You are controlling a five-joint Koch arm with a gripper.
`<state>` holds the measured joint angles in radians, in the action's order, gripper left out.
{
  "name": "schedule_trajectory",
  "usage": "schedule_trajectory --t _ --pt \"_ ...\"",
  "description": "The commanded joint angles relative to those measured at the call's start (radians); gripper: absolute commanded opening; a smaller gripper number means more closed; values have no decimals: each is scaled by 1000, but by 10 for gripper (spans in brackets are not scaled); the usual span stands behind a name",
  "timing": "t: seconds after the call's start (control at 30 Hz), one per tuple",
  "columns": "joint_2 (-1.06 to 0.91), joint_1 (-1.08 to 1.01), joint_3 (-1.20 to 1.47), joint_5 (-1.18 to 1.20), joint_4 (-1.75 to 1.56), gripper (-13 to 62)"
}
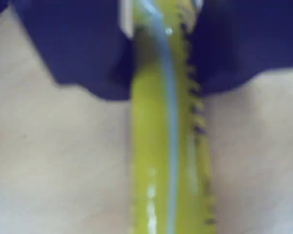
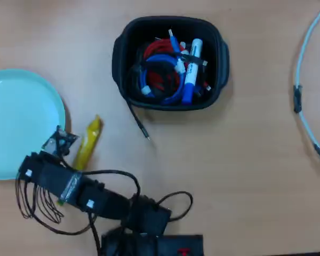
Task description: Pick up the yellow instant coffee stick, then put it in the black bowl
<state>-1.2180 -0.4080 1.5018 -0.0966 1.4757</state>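
The pick-up is the step in hand. In the overhead view the yellow instant coffee stick (image 2: pixel 88 144) lies at a slant on the desk (image 2: pixel 240 170), just right of the teal plate (image 2: pixel 18 114) and well down-left of the black bowl (image 2: pixel 170 63), which already holds red and blue cables (image 2: pixel 160 74) and a white-and-blue marker (image 2: pixel 191 69). The arm reaches in from the lower edge, and the gripper (image 2: pixel 69 146) sits at the stick's lower end, covering it. The wrist view, blurred, shows the stick (image 1: pixel 168 146) running straight down the middle of the frame with dark gripper parts on either side of its upper end, so the jaws seem to straddle it; they seem to have clenched on the foil. The stick appears to rest on the desk. The next move likely calls for a lift clear of the surface, then a swing up and right to the bowl, high enough to clear its rim.
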Motion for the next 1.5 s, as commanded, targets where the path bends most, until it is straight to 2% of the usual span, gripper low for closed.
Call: schedule_trajectory --t 0.0,0.2,0.67,0.93,1.47 --pt "-172 -9 -26 48 12 -63" --pt "-324 -26 -34 152 63 -63" --pt "-629 -41 -69 150 43 -63" --pt "-649 -359 -66 152 -152 -62" --pt "-638 -713 -52 140 -591 -63"
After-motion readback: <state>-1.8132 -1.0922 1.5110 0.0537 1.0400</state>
